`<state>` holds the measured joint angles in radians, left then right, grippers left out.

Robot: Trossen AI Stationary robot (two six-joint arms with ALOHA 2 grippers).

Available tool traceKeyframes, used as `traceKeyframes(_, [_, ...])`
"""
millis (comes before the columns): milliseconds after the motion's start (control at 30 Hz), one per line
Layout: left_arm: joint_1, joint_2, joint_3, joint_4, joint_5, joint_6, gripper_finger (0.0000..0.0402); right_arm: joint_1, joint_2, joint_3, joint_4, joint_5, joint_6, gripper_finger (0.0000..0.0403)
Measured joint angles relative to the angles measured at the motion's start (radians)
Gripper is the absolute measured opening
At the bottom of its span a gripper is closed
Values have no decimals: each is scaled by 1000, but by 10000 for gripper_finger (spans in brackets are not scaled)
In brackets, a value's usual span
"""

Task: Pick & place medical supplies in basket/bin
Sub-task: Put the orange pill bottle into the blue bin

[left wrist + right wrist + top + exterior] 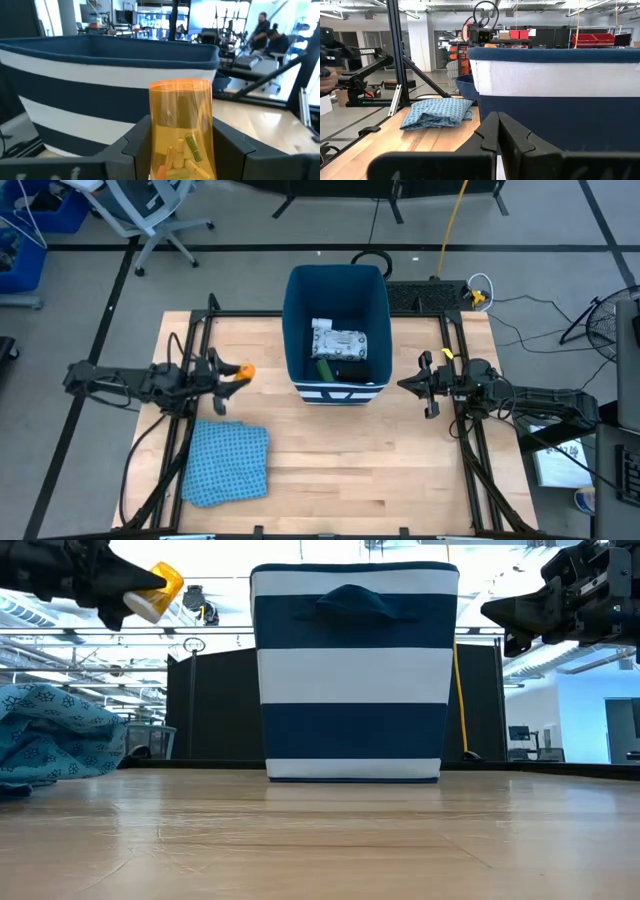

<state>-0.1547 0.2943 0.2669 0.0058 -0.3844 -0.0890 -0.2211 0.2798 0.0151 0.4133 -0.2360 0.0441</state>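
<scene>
**Left gripper holds an orange vial beside the bin**

At the left, the left gripper hangs above the table, its fingers clamped on a clear orange pill vial with small pieces inside. The blue patterned cloth lies on the near left of the table. In the middle stands the striped bin, holding a white packet, a green block and a black block. At the right, the right gripper hovers just beside the bin, its fingers pressed together, holding nothing.
</scene>
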Motion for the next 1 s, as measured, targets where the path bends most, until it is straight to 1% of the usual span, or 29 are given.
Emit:
traceKeyframes(200, [42,0,-1,18,-8,-64,153,0,0,0,0,0,-2,0])
traceKeyframes(300, [70,13,32,93,-8,-71,152,0,0,0,2,3,-4,0])
traceKeyframes(400, [104,71,122,125,5,-44,151,1,0,0,18,18,-10,0])
traceKeyframes(467, [134,147,217,114,9,-22,151,1,0,0,31,31,-11,0])
traceKeyframes(533, [168,245,332,57,26,3,150,0,1,0,48,31,-15,0])
traceKeyframes(667, [265,531,632,-140,104,30,150,0,2,0,54,30,-22,0])
traceKeyframes(833, [406,929,1014,-371,269,89,150,0,2,0,53,27,-14,0])
traceKeyframes(933, [471,1150,1225,-422,359,137,150,0,2,0,48,26,-6,0])
traceKeyframes(1000, [507,1288,1362,-444,399,159,150,0,2,0,43,26,-5,0])
